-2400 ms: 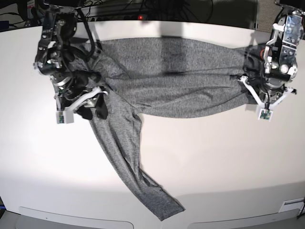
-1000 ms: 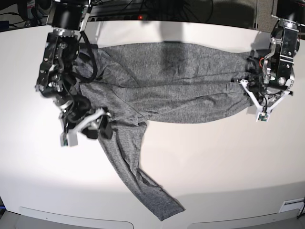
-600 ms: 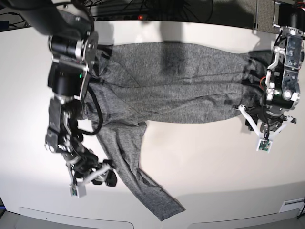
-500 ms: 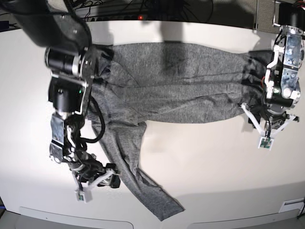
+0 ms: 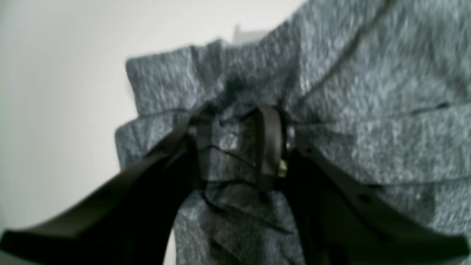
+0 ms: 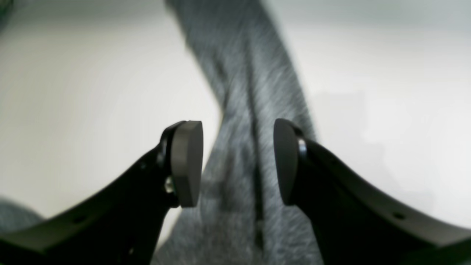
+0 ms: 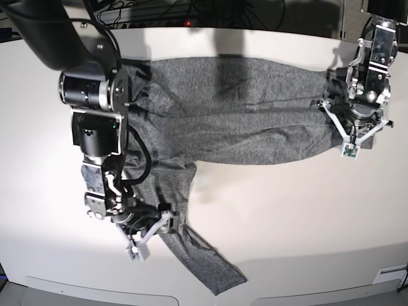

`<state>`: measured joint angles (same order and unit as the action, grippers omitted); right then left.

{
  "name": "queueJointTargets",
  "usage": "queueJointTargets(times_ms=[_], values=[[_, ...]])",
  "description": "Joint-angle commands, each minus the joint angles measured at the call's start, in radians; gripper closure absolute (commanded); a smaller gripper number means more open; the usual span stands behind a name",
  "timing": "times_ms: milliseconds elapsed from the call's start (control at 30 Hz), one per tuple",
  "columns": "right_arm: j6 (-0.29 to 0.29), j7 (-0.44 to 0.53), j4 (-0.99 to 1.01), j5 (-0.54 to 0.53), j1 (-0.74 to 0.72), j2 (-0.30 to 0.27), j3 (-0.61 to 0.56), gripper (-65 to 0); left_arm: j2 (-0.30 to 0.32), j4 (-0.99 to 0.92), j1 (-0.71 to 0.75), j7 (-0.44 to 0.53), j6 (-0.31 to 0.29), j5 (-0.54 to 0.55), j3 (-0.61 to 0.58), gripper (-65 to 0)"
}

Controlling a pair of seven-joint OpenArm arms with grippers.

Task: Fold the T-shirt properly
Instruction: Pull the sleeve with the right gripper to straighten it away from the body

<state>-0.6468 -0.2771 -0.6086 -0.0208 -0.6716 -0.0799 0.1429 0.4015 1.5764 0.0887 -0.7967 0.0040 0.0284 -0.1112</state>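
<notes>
the shirt [image 7: 236, 108] lies flat across the far tabletop [image 7: 299, 217], one sleeve trailing toward the near edge. the left gripper [image 5: 235, 147] hovers part open over a bunched end of the shirt. the right gripper [image 6: 238, 162] hangs released over the sleeve. no writing is readable.

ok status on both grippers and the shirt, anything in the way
Left gripper part open above T-shirt, bunched end, no grip. Right gripper open, straddling the loose sleeve, no grip yet. White table shows nothing blocking.

A white table [image 7: 299, 210] fills the view, with dark cables [image 7: 191, 9] along its far edge.
</notes>
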Motion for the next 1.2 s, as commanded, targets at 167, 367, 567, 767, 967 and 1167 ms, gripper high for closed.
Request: queueJointTargets(times_ms=[167, 367, 567, 767, 967, 1167], values=[[0.172, 0.111, -0.015, 0.0, 0.016, 0.002, -0.077, -27.9, 0.014, 0.241, -0.014, -0.042, 0.01, -0.002, 0.007, -19.6], [0.229, 0.106, -0.015, -0.012, 0.025, 0.005, -0.077, -26.6, 0.014, 0.383, -0.014, -0.048, 0.01, -0.003, 0.007, -19.6], [0.202, 0.049, -0.014, -0.012, 0.107, 0.049, -0.077, -26.6, 0.014, 0.386, -0.014, -0.047, 0.01, -0.003, 0.007, -19.6], [-0.02, -0.006, -0.016, -0.017, 0.165, 0.124, -0.079, -26.6, 0.014, 0.386, -0.013, -0.051, 0.01, -0.003, 0.007, -19.6], [-0.051, -0.182, -0.108, -0.135, 0.231, 0.108, -0.118, -26.6, 0.015, 0.386, -0.013, -0.071, 0.01, -0.003, 0.007, -19.6], [-0.051, -0.261, -0.349, -0.218, 0.408, -0.005, -0.175, -26.6, 0.014, 0.386, -0.014, -0.063, 0.009, -0.003, 0.007, -19.6]])
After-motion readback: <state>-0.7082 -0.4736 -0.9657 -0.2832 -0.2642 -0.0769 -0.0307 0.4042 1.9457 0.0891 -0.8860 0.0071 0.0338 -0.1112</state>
